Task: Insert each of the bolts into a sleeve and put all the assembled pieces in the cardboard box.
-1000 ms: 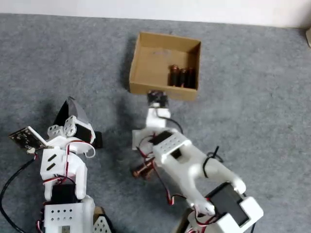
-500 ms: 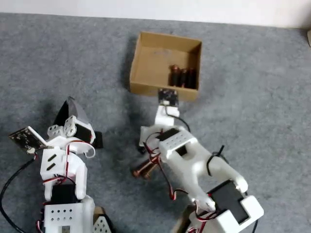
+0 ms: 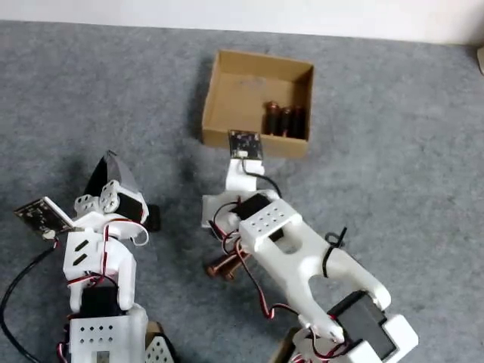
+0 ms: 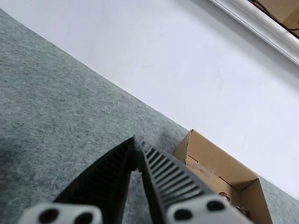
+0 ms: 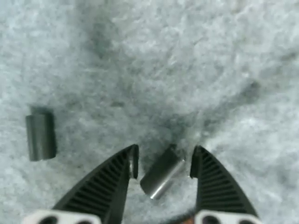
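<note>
My right gripper [image 5: 166,154] is open low over the grey carpet, and a dark metal sleeve [image 5: 161,178] lies tilted between its fingers, apart from both. A second sleeve [image 5: 41,136] lies off to one side. In the high view the right arm [image 3: 268,231] stands just in front of the cardboard box [image 3: 219,91], with copper bolts [image 3: 223,265] on the carpet beside its forearm. Assembled pieces [image 3: 283,119] lie in the box's near right corner. My left gripper [image 4: 138,151] is shut and empty, at the left [image 3: 106,165], pointing toward the wall left of the box.
Grey carpet [image 3: 393,151] covers the whole work area. A white wall [image 4: 154,56] runs behind the box. There is open carpet to the right of the box and between the two arms.
The right arm's wrist swung slightly right, then back left and a little closer to the box. The left arm has kept still.
</note>
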Action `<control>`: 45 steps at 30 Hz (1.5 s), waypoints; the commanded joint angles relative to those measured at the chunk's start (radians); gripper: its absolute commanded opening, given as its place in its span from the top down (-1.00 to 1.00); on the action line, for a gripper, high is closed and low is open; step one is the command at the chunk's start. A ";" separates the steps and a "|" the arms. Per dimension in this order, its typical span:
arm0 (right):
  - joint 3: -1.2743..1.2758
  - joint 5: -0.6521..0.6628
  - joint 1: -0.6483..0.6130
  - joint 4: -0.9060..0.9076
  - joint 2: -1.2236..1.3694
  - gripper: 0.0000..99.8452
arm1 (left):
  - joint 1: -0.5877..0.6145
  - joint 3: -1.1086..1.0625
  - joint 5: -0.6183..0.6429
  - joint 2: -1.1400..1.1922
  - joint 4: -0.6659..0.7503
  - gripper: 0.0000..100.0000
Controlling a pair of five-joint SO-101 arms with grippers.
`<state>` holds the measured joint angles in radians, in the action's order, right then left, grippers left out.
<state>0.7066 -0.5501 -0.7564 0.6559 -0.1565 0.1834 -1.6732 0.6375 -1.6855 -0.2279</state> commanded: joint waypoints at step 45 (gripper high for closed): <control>0.156 -0.364 -0.022 -0.142 -0.036 0.67 | 0.015 0.085 0.008 0.007 0.015 0.99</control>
<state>0.8355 -0.9091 -0.7733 0.5854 -0.1596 0.1956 -1.6441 0.6375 -1.6855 -0.2279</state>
